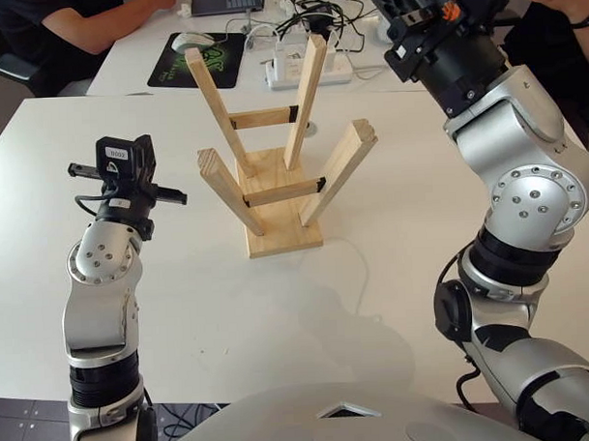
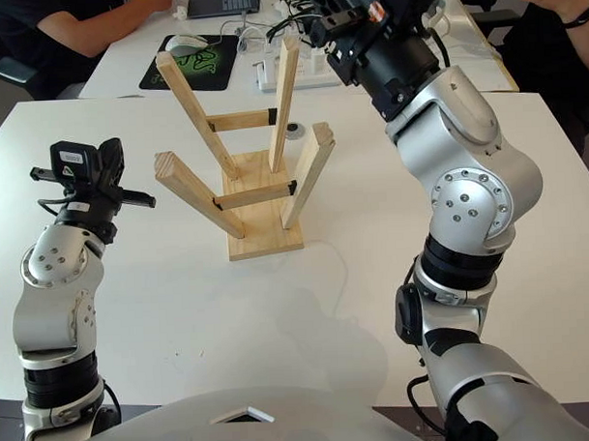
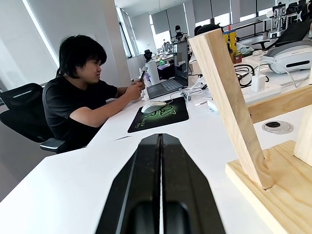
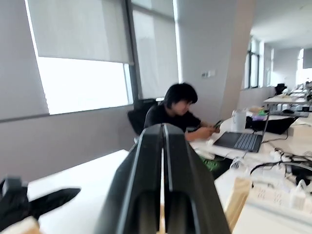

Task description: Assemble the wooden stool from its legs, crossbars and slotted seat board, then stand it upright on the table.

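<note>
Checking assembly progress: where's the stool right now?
Head views: stool sits upside down, centred on the table, seat board flat, legs up, right of the left gripper.

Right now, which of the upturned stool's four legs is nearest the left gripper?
The front-left leg, which leans out toward the left gripper; the other three stand farther from it.

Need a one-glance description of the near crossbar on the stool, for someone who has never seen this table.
On the white table, the upside-down wooden stool sits mid-table, with its seat board flat and its legs pointing up. The crossbar you want bridges the two splayed near legs, on the robot's side. Its twin, the other crossbar, joins the far legs instead.
</note>
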You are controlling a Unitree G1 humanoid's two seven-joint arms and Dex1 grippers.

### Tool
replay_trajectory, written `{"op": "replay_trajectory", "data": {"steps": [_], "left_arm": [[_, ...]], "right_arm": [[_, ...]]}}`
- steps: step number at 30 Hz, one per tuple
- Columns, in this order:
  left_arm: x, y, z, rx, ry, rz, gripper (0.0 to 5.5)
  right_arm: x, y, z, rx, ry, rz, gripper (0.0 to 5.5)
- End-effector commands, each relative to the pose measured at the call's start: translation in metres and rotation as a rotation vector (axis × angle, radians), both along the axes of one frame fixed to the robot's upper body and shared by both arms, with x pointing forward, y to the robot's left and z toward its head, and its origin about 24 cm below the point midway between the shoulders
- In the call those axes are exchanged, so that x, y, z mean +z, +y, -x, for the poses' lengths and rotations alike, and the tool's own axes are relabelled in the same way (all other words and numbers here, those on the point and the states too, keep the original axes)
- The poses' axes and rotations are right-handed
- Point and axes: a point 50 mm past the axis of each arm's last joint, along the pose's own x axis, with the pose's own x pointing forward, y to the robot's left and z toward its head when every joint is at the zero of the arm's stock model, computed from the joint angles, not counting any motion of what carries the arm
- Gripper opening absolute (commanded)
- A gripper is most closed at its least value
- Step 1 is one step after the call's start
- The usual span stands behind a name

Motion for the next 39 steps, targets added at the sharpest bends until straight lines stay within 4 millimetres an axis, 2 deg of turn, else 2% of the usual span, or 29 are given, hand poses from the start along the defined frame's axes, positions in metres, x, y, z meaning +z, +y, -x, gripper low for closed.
{"op": "replay_trajectory", "data": {"steps": [1, 3, 6, 9, 13, 23, 24, 25, 26, 27, 31, 35, 39], "left_arm": [[0.003, -0.007, -0.003, -0.019, -0.016, 0.01, 0.0], [0.003, -0.008, -0.002, -0.025, -0.016, 0.007, 0.0], [0.0, -0.01, 0.001, -0.026, -0.001, 0.007, 0.0], [-0.003, -0.012, 0.003, -0.025, 0.009, 0.015, 0.0], [-0.005, -0.015, 0.005, -0.023, 0.015, 0.025, 0.0], [-0.005, -0.013, 0.007, -0.01, 0.016, 0.025, 0.0], [-0.004, -0.016, 0.003, -0.034, 0.015, 0.026, 0.0], [-0.003, -0.019, 0.0, -0.052, 0.014, 0.027, 0.0], [-0.002, -0.021, -0.001, -0.066, 0.012, 0.029, 0.0], [-0.002, -0.023, -0.002, -0.074, 0.011, 0.031, 0.0], [-0.002, -0.024, -0.001, -0.071, 0.01, 0.035, 0.0], [-0.004, -0.024, -0.001, -0.067, 0.011, 0.039, 0.0], [-0.006, -0.025, -0.001, -0.07, 0.017, 0.039, 0.0]], "right_arm": [[-0.044, 0.013, 0.014, 0.109, 0.196, 0.106, 0.03], [-0.028, 0.012, 0.013, 0.087, 0.114, 0.026, 0.03], [0.014, -0.005, 0.004, -0.029, -0.052, -0.165, 0.03], [0.032, -0.021, -0.003, -0.107, -0.109, -0.229, 0.03], [0.044, -0.035, -0.007, -0.157, -0.15, -0.238, 0.03], [0.044, -0.033, -0.003, -0.113, -0.117, -0.263, 0.03], [-0.001, -0.016, 0.0, -0.049, 0.058, -0.11, 0.03], [-0.036, -0.004, 0.007, 0.008, 0.194, -0.005, 0.03], [-0.055, 0.002, 0.011, 0.005, 0.261, 0.038, 0.03], [-0.059, 0.004, 0.012, -0.014, 0.267, 0.049, 0.03], [-0.021, -0.003, 0.004, -0.111, 0.086, -0.059, 0.03], [0.018, -0.018, 0.0, -0.193, -0.082, -0.228, 0.03], [0.049, -0.031, 0.001, -0.191, -0.164, -0.338, 0.03]]}}
